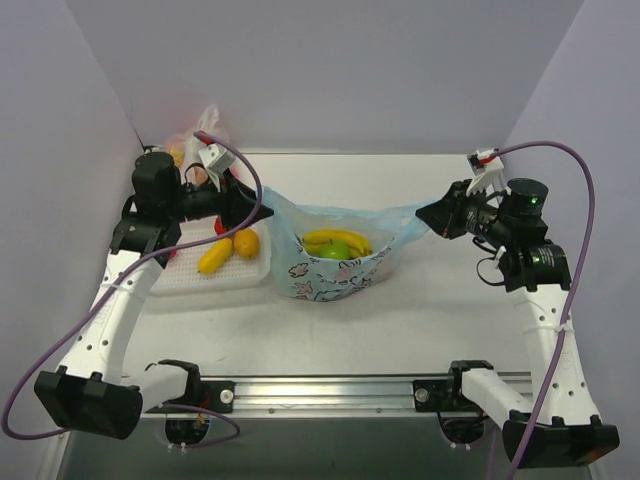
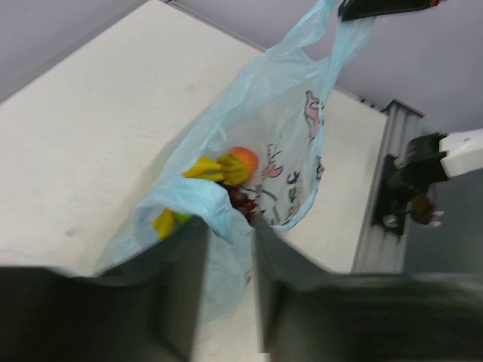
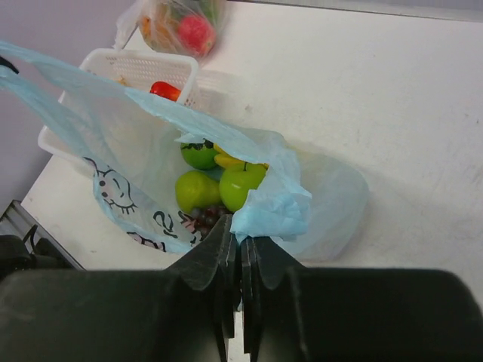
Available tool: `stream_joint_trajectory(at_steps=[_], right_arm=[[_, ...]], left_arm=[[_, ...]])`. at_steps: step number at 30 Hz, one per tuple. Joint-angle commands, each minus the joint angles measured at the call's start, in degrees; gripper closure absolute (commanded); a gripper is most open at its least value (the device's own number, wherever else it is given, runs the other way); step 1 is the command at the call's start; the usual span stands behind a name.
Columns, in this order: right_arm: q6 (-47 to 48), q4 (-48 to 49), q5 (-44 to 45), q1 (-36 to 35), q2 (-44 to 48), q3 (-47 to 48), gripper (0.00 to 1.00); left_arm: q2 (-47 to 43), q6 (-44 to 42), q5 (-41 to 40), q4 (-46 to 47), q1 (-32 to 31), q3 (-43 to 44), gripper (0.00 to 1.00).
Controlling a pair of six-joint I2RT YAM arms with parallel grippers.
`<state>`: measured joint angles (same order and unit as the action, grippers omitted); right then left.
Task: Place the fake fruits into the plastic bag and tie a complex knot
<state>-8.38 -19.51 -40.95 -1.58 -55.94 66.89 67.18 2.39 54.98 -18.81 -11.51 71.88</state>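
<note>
Left gripper [image 1: 262, 211] is opening at one handle of the plastic bag [image 1: 335, 278] and right gripper [image 1: 424, 213] is pinched tight on the other. The bag is strung open between them over the table [image 1: 420, 310]. Fake fruits [image 3: 226, 185] sit inside it (green apples, bananas, dark grapes), and two yellow pieces [image 1: 215, 256] lie in the white basket [image 1: 180, 283] just left of the bag.

Green plastic apples [image 3: 241, 185] are lying in the thin light-blue plastic bag [image 1: 330, 278]; the white plastic basket [image 1: 240, 272] is sitting just left
</note>
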Motion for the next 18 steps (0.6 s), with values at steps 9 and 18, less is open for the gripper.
stream_joint_trajectory(at_steps=[9,18], right_arm=[[-5.06,10.54,-2.56,-0.61,5.93,-1.5,1.0],[-5.33,9.31,-1.33,-0.79,6.9,-3.08,1.0]], left_arm=[[4.01,-5.96,-5.74,-9.65,-1.66,21.97,0.03],[8.33,-36.57,-25.24,-32.43,-29.39,31.68,0.03]])
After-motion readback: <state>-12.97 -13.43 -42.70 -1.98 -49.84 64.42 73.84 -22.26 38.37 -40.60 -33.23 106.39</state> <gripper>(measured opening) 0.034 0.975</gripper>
